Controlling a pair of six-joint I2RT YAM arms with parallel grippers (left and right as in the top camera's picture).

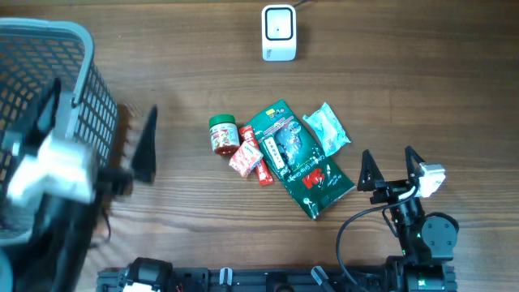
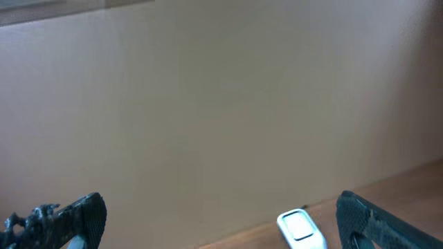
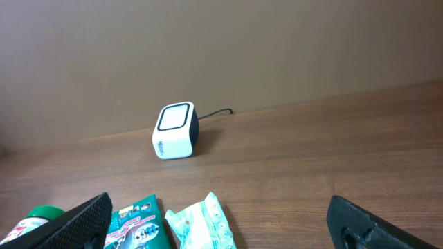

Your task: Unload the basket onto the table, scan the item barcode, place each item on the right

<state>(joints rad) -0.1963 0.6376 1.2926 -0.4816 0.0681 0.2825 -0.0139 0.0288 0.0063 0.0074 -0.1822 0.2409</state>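
The white barcode scanner [image 1: 277,32] stands at the table's far edge, also visible as the scanner [image 3: 174,130] and the scanner [image 2: 301,227]. Items lie in a cluster mid-table: a green pouch [image 1: 296,158], a pale packet [image 1: 327,128], a red jar with a green lid [image 1: 224,134] and red packets [image 1: 247,154]. My right gripper [image 1: 389,160] hovers open just right of the cluster, nothing between its fingers; the right wrist view shows the pouch [image 3: 138,221] and pale packet [image 3: 201,223] ahead of it. My left gripper [image 1: 97,126] is raised, blurred and open by the basket, holding nothing.
A grey plastic basket [image 1: 81,49] fills the left edge of the table, partly covered by my left arm. A plain wall [image 2: 221,104] backs the table behind the scanner. Bare wood [image 1: 422,73] lies to the right of the scanner.
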